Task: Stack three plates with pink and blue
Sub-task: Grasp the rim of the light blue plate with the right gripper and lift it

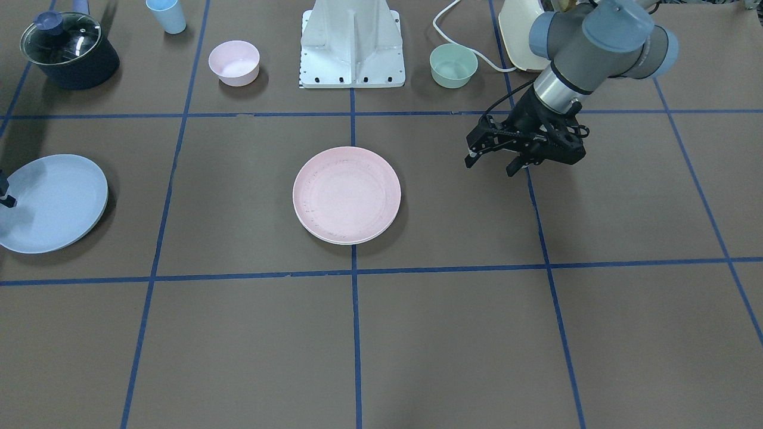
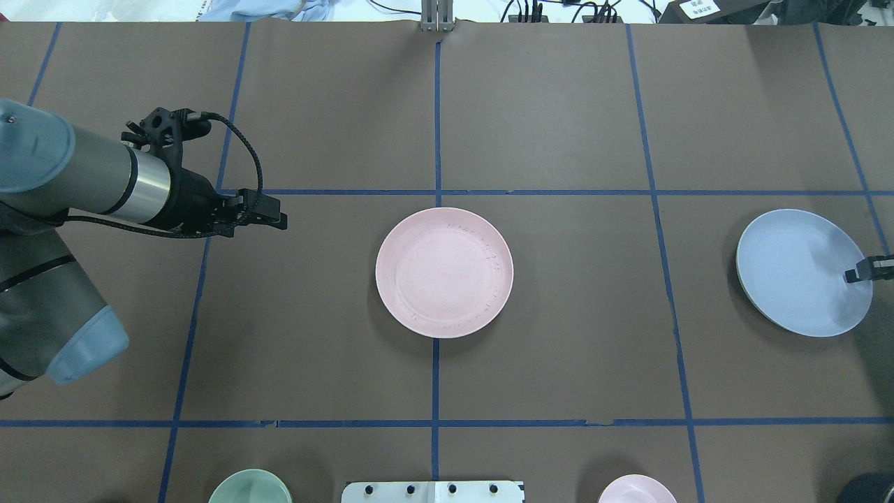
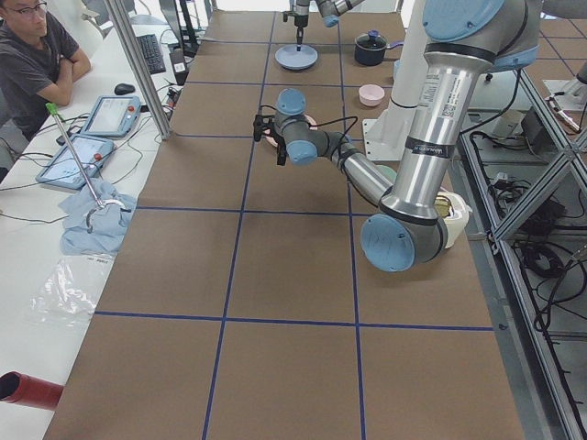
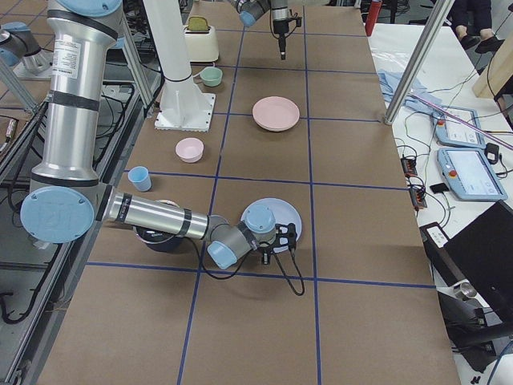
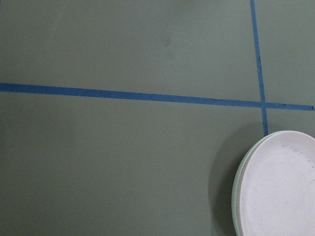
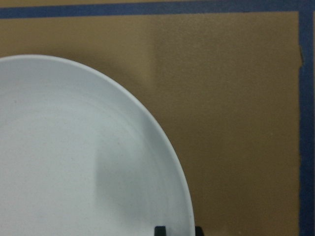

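The pale pink plate (image 1: pixel 347 193) lies at the table's middle on top of the cream-white plate (image 1: pixel 334 239), of which only a thin rim shows below it. Both show in the left wrist view (image 5: pixel 278 189). The light blue plate (image 2: pixel 800 271) lies flat on my right side. My right gripper (image 2: pixel 851 275) is closing on its outer rim, with one fingertip (image 6: pixel 160 230) on either side. My left gripper (image 1: pixel 492 166) is open and empty. It hovers above bare table to the pink plate's left in the overhead view (image 2: pixel 281 220).
Along the robot's edge stand a small pink bowl (image 1: pixel 233 62), a small green bowl (image 1: pixel 453 65), a blue cup (image 1: pixel 167 15), a dark lidded pot (image 1: pixel 68 49), a cream toaster (image 1: pixel 518 36) and the robot base (image 1: pixel 351 50). An operator (image 3: pixel 37 60) sits beside the table.
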